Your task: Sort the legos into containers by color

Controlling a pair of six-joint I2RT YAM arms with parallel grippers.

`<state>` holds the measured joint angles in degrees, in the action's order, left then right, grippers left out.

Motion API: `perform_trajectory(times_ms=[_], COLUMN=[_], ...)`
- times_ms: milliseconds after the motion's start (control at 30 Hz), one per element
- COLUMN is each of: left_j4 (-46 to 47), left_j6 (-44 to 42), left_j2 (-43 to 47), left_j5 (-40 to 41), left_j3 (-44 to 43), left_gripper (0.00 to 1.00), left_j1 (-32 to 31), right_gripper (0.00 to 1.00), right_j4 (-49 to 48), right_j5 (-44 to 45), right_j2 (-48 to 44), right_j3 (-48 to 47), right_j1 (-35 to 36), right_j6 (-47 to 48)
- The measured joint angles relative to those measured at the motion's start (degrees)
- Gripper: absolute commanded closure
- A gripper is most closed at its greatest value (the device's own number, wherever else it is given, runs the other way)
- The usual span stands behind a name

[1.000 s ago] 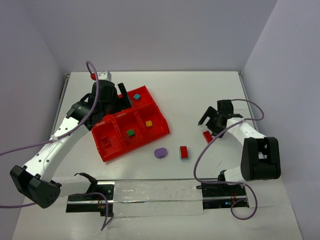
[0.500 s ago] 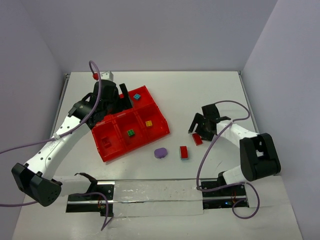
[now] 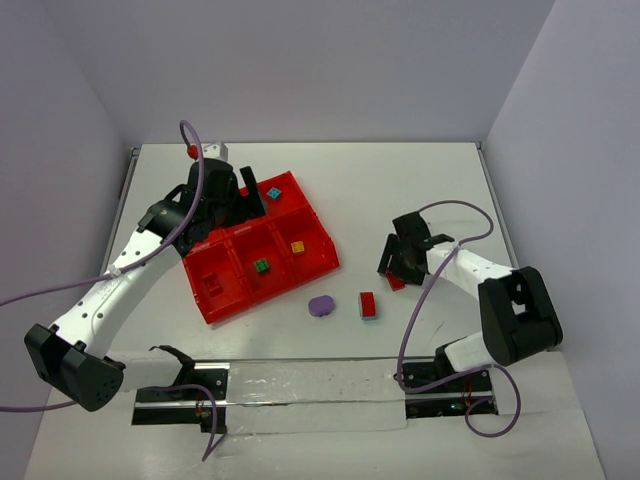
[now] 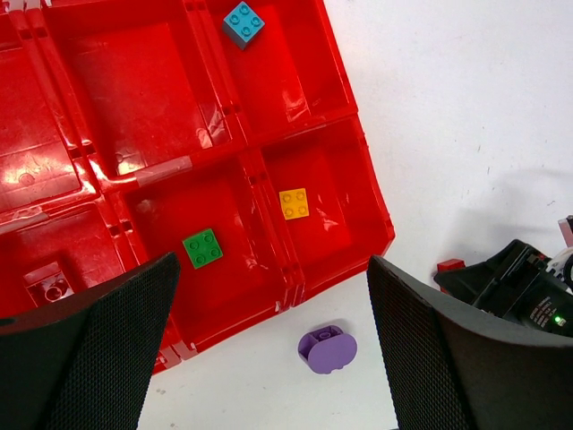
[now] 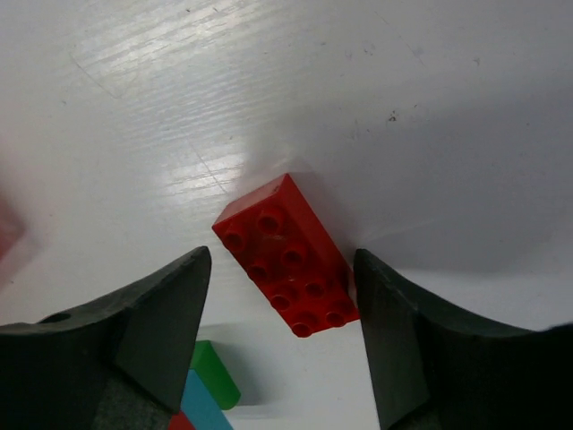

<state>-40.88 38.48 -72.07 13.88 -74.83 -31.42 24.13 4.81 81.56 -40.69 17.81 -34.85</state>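
My right gripper (image 5: pixel 279 260) is down on the table, its jaws straddling a long red lego (image 5: pixel 286 255). The right finger sits at the brick's edge and a gap shows on the left side. From above that gripper (image 3: pixel 395 272) covers most of this brick (image 3: pixel 397 282). A second red lego (image 3: pixel 368 305) and a purple one (image 3: pixel 322 305) lie in front of the red tray (image 3: pixel 330 262). Its containers hold a teal (image 4: pixel 243 23), a yellow (image 4: pixel 294 203), a green (image 4: pixel 203 248) and a red lego (image 4: pixel 49 282). My left gripper (image 4: pixel 271 269) hovers open over the tray, holding nothing.
A green and teal piece (image 5: pixel 201 385) shows at the bottom left of the right wrist view, close to the left finger. The purple lego (image 4: pixel 327 348) lies just off the tray's near corner. Side walls bound the table on the left and right.
My right gripper has moved left and lowered over the red lego, which shifted left with it, and its jaws have narrowed around the brick. The left arm barely moved.
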Motion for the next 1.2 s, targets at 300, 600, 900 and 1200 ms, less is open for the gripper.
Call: perform_trajectory(times_ms=[300, 600, 900, 1200], left_j4=[0.0, 0.0, -0.1, -1.5], left_j6=[0.0, 0.0, -0.1, 1.6], left_j2=[0.0, 0.0, 0.1, 0.6], left_j5=[-0.2, -0.2, 0.8, 6.1], left_j3=[0.0, 0.0, 0.1, 0.1], left_gripper=[0.07, 0.07, 0.07, 0.07], left_j1=[0.0, 0.0, 0.0, 0.0], right_gripper=[0.67, 1.0, 1.0, 1.0], right_j4=[1.9, 3.8, 7.8, 11.8], right_j5=[2.5, 3.1, 1.8, 2.3], right_j2=[1.2, 2.6, -1.5, -3.0], right_j3=[-0.7, -3.1, -9.8, -26.9], right_j1=[3.2, 4.8, 4.9, 14.9], right_j6=[2.5, 2.8, 3.1, 3.8])
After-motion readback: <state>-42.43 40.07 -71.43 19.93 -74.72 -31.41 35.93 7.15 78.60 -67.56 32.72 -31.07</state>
